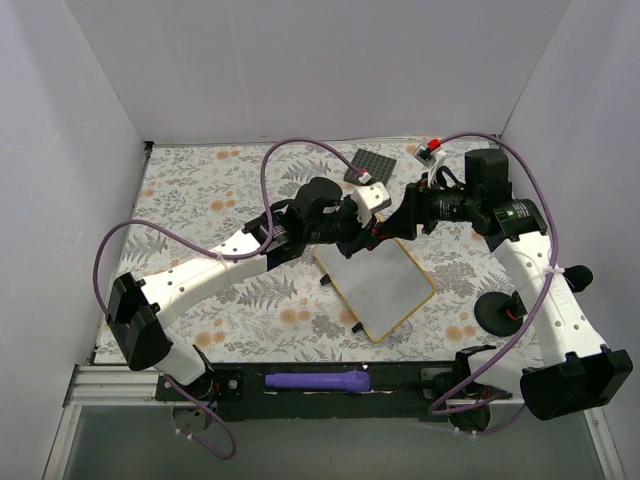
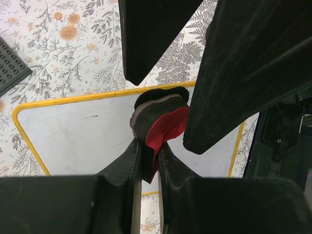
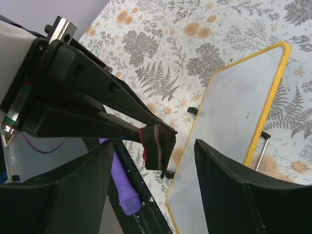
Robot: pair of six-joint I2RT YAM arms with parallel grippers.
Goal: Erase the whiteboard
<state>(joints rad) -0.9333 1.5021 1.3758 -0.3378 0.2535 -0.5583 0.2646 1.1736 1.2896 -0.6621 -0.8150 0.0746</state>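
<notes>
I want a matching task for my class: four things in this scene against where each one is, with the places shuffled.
Things:
1 whiteboard
2 eraser
3 purple marker
4 studded plate

Places:
a far side of the table
b pinched in the left gripper
c at the near edge
d lying in the middle

Pairs: 1-d, 2-b, 3-c, 4-a

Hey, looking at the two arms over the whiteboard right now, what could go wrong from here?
1. The left hand pinches the eraser by one end while the open right hand brackets it. A mistimed release could drop it onto the whiteboard.
2. The two hands' fingers sit very close, so closing may knock them together.
3. The whiteboard stands on small feet, so wiping pressure might slide it.
</notes>
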